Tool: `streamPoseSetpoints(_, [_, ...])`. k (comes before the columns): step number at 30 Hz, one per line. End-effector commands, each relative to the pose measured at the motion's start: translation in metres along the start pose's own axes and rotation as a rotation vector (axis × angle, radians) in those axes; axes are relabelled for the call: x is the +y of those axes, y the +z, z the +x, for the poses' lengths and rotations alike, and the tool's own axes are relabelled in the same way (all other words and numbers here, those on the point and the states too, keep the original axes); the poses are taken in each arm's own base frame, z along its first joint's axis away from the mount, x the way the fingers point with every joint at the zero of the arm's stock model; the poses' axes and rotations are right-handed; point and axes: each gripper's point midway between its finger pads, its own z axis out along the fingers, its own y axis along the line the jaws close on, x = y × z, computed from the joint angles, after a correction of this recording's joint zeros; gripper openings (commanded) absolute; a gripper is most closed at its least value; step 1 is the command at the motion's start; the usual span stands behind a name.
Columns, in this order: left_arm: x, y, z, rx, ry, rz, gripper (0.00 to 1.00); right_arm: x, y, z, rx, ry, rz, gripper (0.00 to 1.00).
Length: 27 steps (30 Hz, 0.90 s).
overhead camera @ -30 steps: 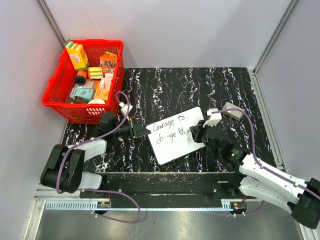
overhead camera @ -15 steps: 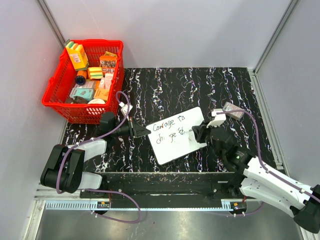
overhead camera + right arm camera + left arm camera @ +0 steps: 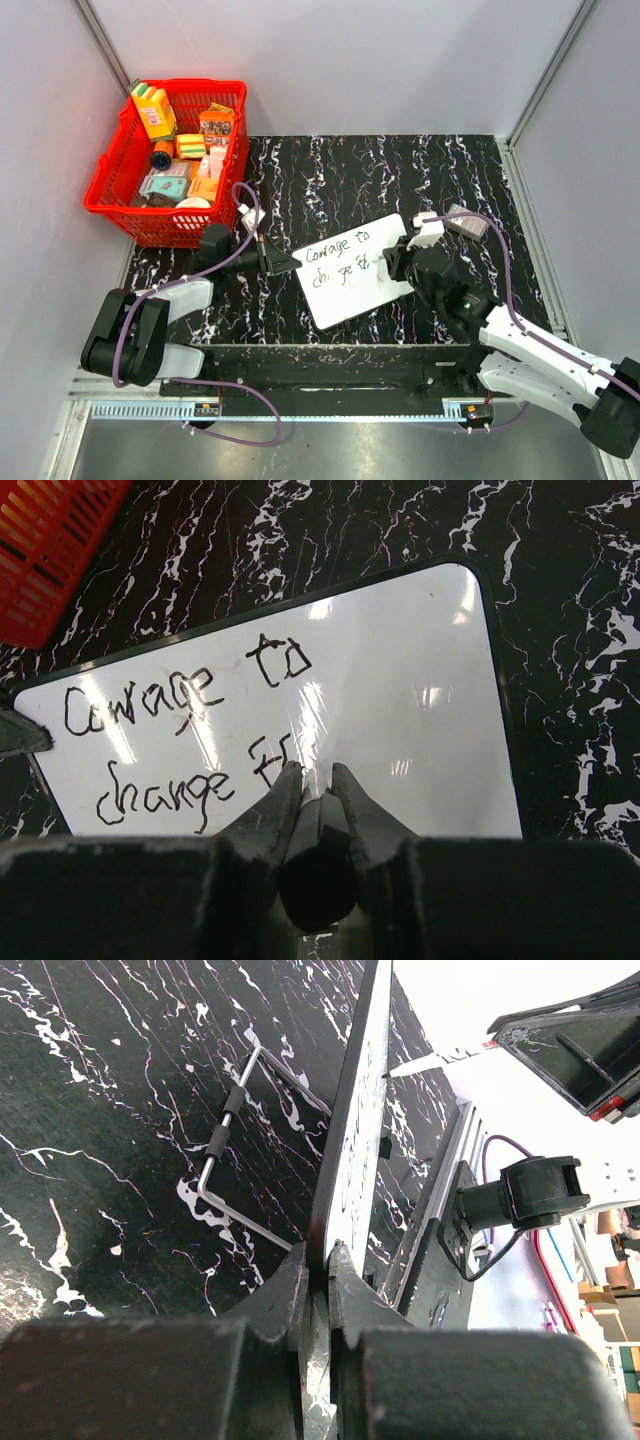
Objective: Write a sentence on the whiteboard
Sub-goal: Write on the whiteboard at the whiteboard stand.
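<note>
The table [image 3: 400,170] is black with white streaks like marble, walled in on the left, right and far sides. At its far left corner stands a red basket [image 3: 113,196] packed with small cartons. Near the middle sits the whiteboard [image 3: 345,300], turned askew, with two lines of dark handwriting [image 3: 150,702] on it. A bent wire stand [image 3: 225,1125] shows on the tabletop behind it.

A lab test cell: plain grey partition walls [image 3: 330,60] enclosing a marble-patterned table [image 3: 380,170].

Glossy white whiteboard [image 3: 400,680], black marble-look table [image 3: 400,170], seemingly polished, red plastic basket [image 3: 160,228]
</note>
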Motion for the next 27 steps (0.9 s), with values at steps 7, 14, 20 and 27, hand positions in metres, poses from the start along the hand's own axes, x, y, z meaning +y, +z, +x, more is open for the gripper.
streamPoseSetpoints(7, [0.024,0.002,-0.014,-0.058,0.125,-0.1,0.0,0.01,0.003,-0.047,-0.137,0.049,-0.011,0.0])
streamPoseSetpoints(14, [0.024,0.002,-0.014,-0.058,0.125,-0.1,0.0,0.006,0.01,-0.038,-0.114,0.039,0.008,0.0])
streamPoseSetpoints(20, [0.024,0.002,-0.013,-0.055,0.124,-0.098,0.0,0.003,0.008,-0.028,-0.096,0.038,0.006,0.0])
streamPoseSetpoints(27, [0.024,0.002,-0.014,-0.058,0.125,-0.1,0.0,-0.002,0.005,-0.013,-0.058,0.038,0.009,0.0])
